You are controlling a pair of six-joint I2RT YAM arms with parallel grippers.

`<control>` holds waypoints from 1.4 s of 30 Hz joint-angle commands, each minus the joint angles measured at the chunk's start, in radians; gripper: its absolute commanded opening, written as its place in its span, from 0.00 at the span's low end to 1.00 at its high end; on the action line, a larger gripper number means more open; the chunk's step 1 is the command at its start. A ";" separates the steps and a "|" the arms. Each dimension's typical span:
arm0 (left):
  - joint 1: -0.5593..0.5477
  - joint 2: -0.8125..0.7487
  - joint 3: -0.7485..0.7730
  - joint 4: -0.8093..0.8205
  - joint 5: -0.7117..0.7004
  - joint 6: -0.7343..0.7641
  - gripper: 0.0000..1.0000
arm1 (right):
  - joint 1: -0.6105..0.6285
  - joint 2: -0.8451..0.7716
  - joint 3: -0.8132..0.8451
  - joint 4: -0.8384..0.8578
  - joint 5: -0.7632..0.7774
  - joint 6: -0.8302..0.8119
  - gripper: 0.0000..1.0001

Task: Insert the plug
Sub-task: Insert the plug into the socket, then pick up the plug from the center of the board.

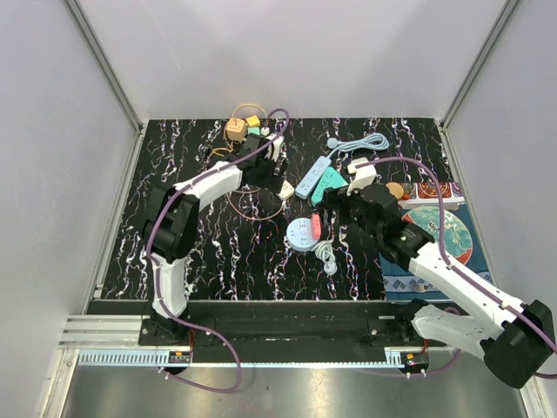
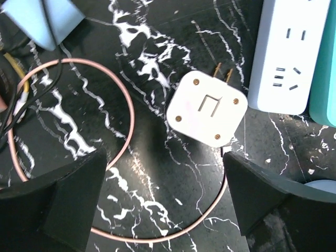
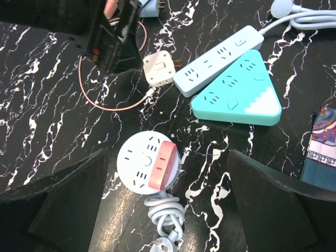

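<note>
White plug (image 2: 206, 107) is lying flat just beside the light-blue power strip (image 2: 283, 52). Its prongs are aimed toward the strip but aren't in any socket yet. Your left gripper (image 2: 165, 184) hangs right over the plug, jaws wide apart and holding nothing. The right gripper (image 3: 168, 189) is wide open too, further from the strip, above the round socket (image 3: 137, 168). Heads up: the pink cable (image 2: 128, 113) loops under your left fingers, so a sloppy pinch could snag it or shove the plug sideways against the strip.
</note>
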 commanded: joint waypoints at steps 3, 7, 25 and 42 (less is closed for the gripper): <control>-0.016 0.095 0.129 -0.016 0.131 0.158 0.94 | -0.002 -0.017 -0.030 0.089 -0.040 -0.008 1.00; -0.036 0.158 0.171 -0.019 0.109 0.186 0.92 | -0.001 -0.010 -0.030 0.091 -0.059 -0.018 1.00; -0.048 0.266 0.265 -0.071 0.120 0.184 0.71 | -0.001 0.008 -0.030 0.091 -0.082 -0.031 1.00; -0.064 -0.145 0.042 -0.067 0.091 0.183 0.48 | -0.002 0.013 0.088 -0.058 -0.131 0.100 1.00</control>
